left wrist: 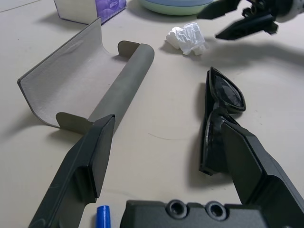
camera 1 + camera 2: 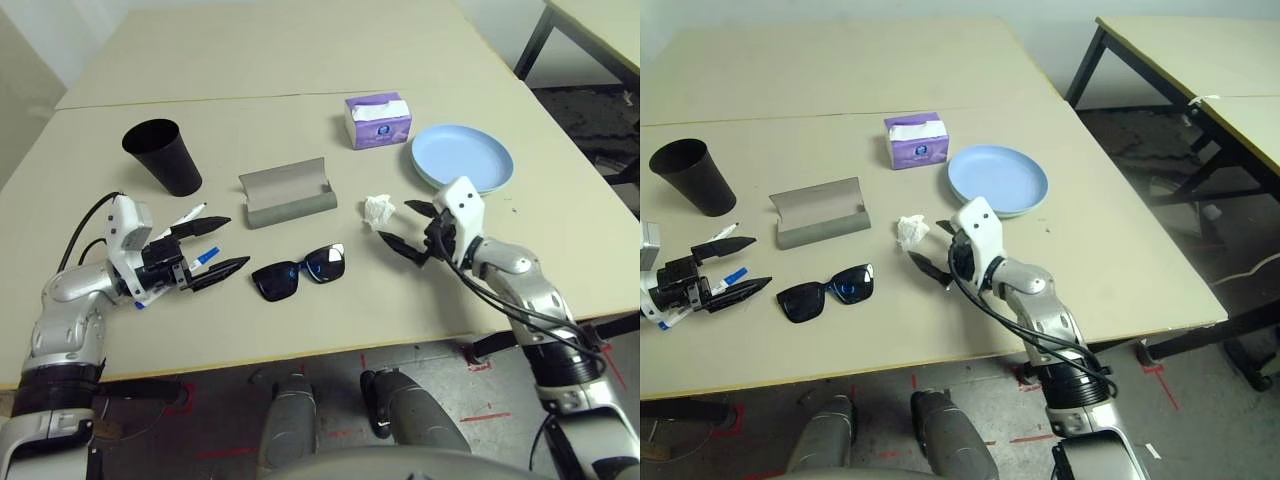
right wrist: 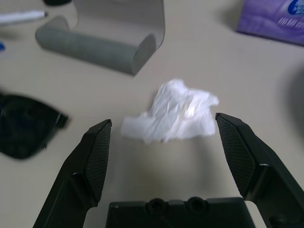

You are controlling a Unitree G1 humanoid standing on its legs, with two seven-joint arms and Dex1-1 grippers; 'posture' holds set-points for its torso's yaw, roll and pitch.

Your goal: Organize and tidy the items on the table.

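Nearest me, my left gripper (image 2: 214,246) hangs low over the table (image 2: 300,330) with its jaws spread wide and nothing between them; the blue-capped marker (image 2: 204,256) and the other white marker (image 2: 186,214) lie right by its fingers, so I judge I parked it there ready for the pens. Just beyond, the black sunglasses (image 2: 299,272) sit lenses-up near the front edge, between my two arms.

My right gripper (image 2: 413,230) is also spread wide and empty, aimed at the crumpled tissue (image 3: 171,116), which the wrist view shows centred ahead of the open fingers but not yet between them. That lineup reads to me as the tissue being the step in hand, since it is loose rubbish and light enough to skid if I nudge it.

Further back, the grey glasses case (image 2: 287,195) lies open, presumably waiting for the sunglasses. The black cup (image 2: 163,154) stands upright at far left, the stacked plates (image 2: 463,157) at far right, a purple tissue box (image 2: 377,119) just beside them
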